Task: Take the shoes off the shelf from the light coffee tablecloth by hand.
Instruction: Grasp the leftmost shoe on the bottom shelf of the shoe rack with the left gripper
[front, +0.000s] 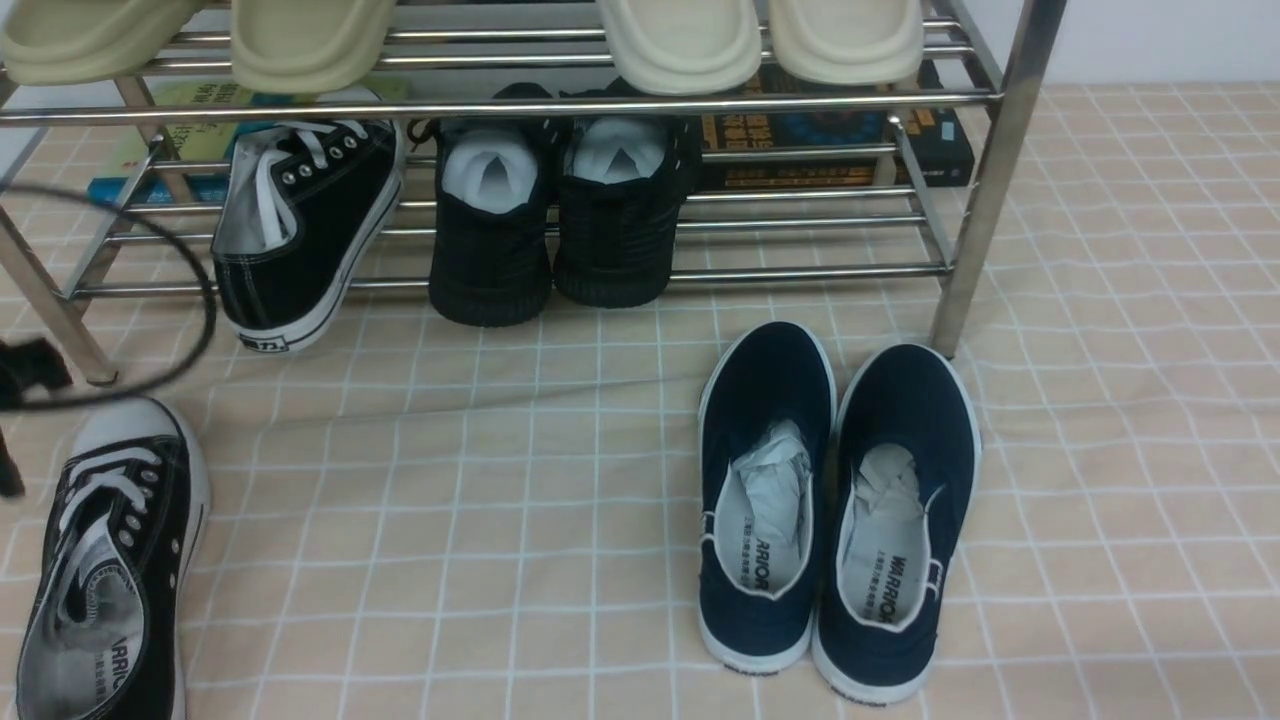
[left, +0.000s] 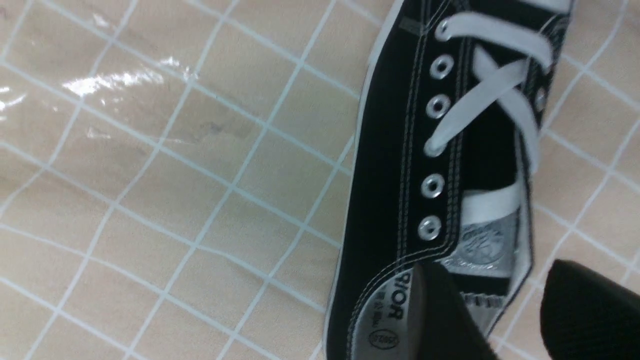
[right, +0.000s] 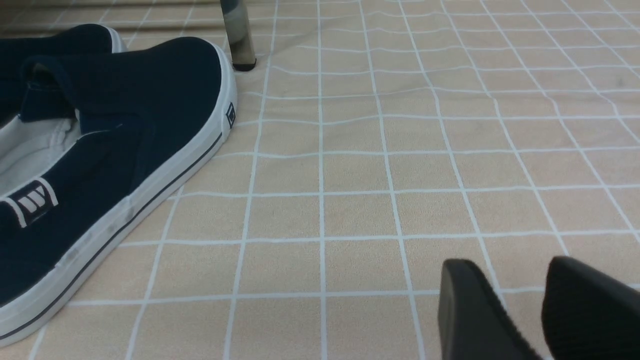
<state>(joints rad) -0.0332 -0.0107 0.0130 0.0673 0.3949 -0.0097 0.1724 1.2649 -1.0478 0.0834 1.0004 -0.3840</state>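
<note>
Front cam wide; L-wrist close, same sneaker (front: 110, 560)

Your left gripper (left: 487, 267): matte black wedge fingers (left: 440, 320) | right gripper (right: 505, 262): black, finely ribbed pad (right: 595, 315) | thin black looping cable (front: 213, 305)

Sneaker (front: 105, 560) heel beyond frame edge

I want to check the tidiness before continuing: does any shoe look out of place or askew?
Yes. One black canvas sneaker lies tilted sideways on the lower tier of the shelf, its heel jutting past the front bar. Its mate sits alone on the tablecloth.
</note>
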